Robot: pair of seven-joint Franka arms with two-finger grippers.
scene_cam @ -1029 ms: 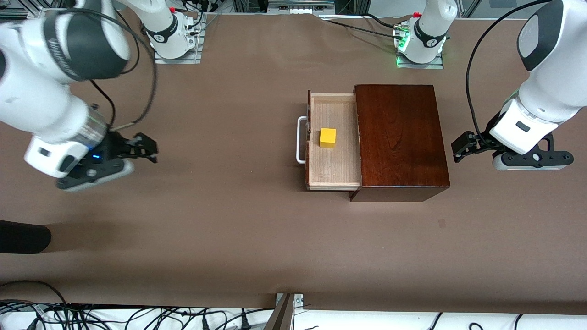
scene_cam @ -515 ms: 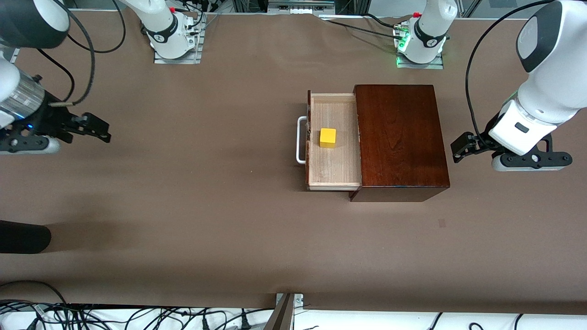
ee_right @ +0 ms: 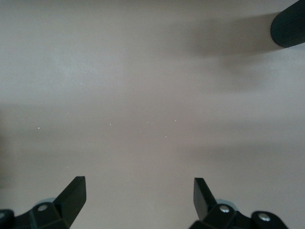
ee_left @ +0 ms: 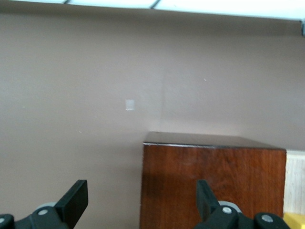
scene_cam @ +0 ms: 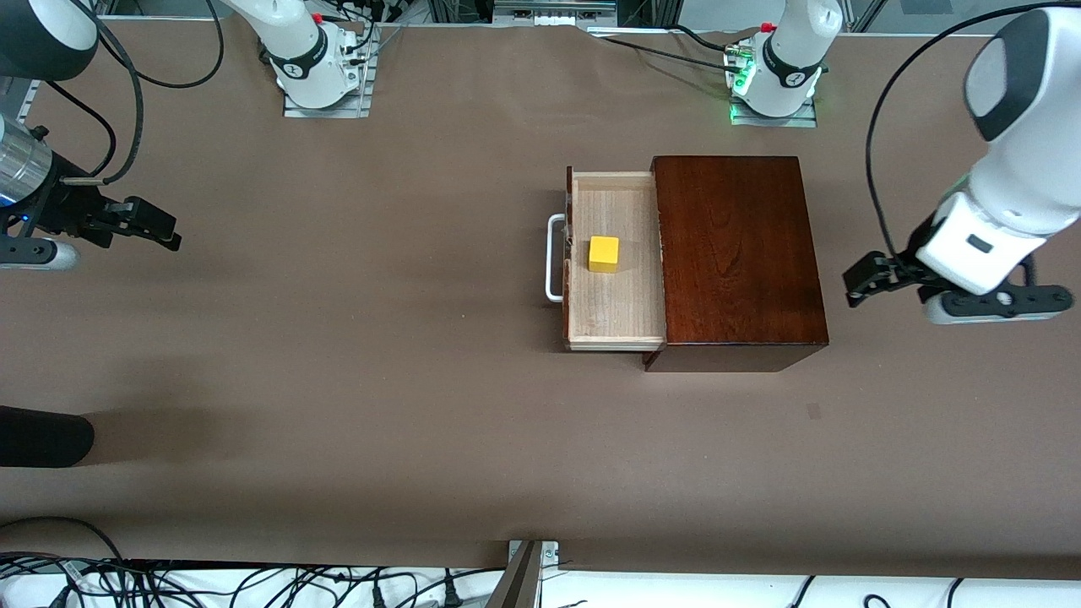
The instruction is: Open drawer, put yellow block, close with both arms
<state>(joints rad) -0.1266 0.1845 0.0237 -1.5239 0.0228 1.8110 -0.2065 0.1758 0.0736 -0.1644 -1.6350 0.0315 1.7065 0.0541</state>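
Observation:
The drawer stands pulled out of the dark wooden box, its white loop handle toward the right arm's end of the table. Inside it, on the pale floor, sits the yellow block. My left gripper hovers open beside the box's closed end, a short gap away, with nothing in it. Its wrist view shows that end of the box and a sliver of the drawer past my left gripper. My right gripper hangs open over bare table at the right arm's end; only table lies under my right gripper.
A black cylindrical object juts in over the table at the right arm's end, nearer the front camera. Both arm bases stand along the table's edge farthest from the front camera. Cables lie below the front edge.
The right arm has swung away from the drawer toward its own end of the table, gripper still open. The left gripper has drifted slightly away from the box. Drawer and block are unmoved.

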